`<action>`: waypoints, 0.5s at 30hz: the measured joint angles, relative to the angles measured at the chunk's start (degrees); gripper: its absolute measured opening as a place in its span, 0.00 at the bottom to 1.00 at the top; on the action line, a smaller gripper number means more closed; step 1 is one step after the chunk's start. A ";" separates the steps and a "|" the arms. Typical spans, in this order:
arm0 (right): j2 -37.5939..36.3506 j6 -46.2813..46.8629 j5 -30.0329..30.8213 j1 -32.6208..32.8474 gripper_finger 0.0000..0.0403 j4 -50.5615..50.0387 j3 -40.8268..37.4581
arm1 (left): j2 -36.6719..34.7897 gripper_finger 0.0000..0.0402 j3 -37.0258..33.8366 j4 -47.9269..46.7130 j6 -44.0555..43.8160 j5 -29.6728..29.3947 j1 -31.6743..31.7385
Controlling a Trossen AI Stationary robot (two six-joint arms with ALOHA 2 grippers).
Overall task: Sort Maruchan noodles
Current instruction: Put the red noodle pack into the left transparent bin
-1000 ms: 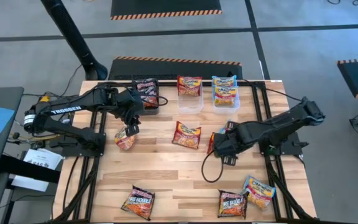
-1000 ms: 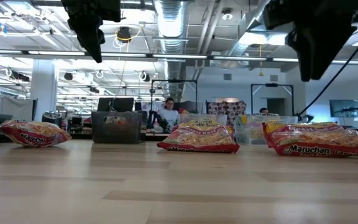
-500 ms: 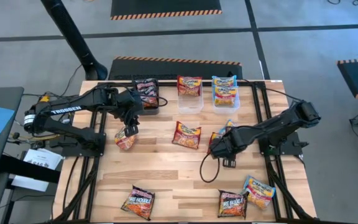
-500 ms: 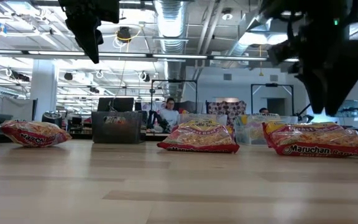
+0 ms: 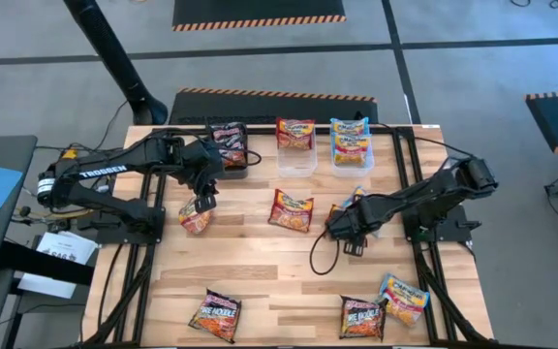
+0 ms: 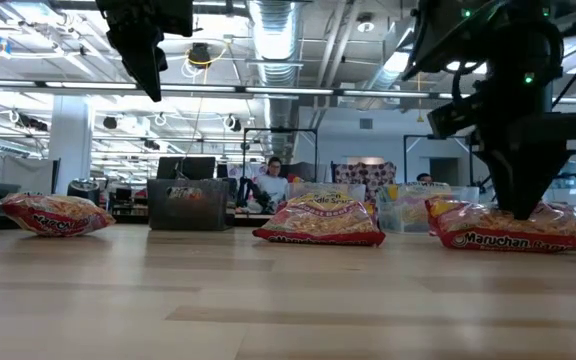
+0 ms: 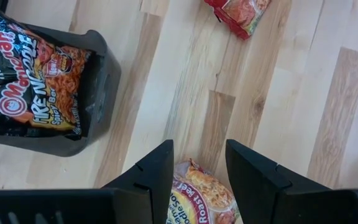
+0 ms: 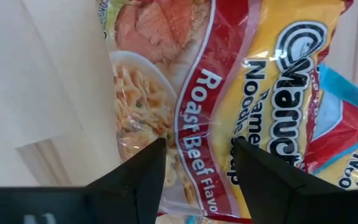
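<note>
Roast-beef noodle packet [image 8: 197, 106] lies flat, long axis along the right gripper's [image 8: 194, 171] open, empty jaws.

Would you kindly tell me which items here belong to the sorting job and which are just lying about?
Job: loose noodle packets, e.g. the roast beef packet under the right end effector; black bin; clear bins.
Lying about: loose cable; papers.
</note>
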 joint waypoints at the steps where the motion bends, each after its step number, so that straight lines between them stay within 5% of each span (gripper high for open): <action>1: 0.32 0.64 0.02 -0.05 0.53 0.02 -0.22 | 0.00 0.33 0.00 0.00 0.00 -0.01 0.00; 6: 2.21 1.58 0.02 -0.01 0.46 0.34 -0.41 | 0.00 0.33 0.00 -0.04 0.00 0.00 0.00; 15: 2.21 2.00 0.06 0.28 0.12 1.71 -0.62 | 0.00 0.33 0.00 -0.04 -0.01 -0.01 0.00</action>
